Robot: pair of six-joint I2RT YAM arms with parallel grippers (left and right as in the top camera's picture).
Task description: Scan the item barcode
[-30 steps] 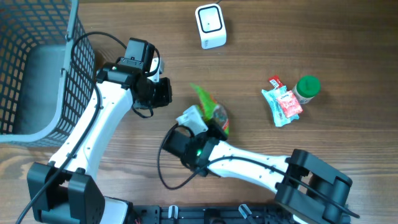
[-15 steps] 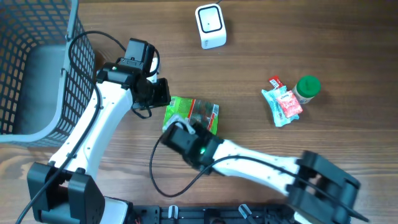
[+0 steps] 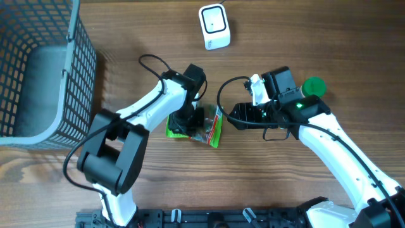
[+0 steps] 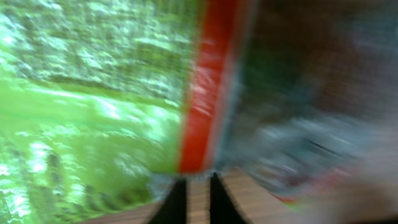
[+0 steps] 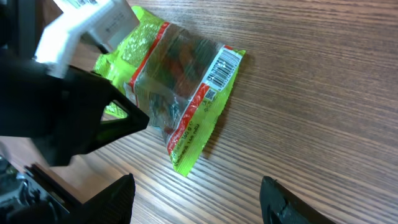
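The item, a green snack packet (image 3: 205,128) with a red stripe, lies on the wooden table just left of centre. Its barcode (image 5: 221,67) faces up on the packet (image 5: 186,81) in the right wrist view. My left gripper (image 3: 192,118) is shut, tips over the packet's middle. The left wrist view is blurred: the packet (image 4: 93,93) fills it, with only wood between the nearly closed fingers of the left gripper (image 4: 198,190). My right gripper (image 3: 233,118) stands open just right of the packet, holding nothing (image 5: 196,190). The white scanner (image 3: 214,26) sits at the back centre.
A grey wire basket (image 3: 38,69) fills the back left corner. A green-capped bottle (image 3: 314,87) stands behind the right arm. The left arm's dark body (image 5: 68,112) crowds the packet's left side.
The right arm let go of the packet, opened, and moved off to its right. The left arm swung in from beside the basket and shut at the packet, which now lies flat.
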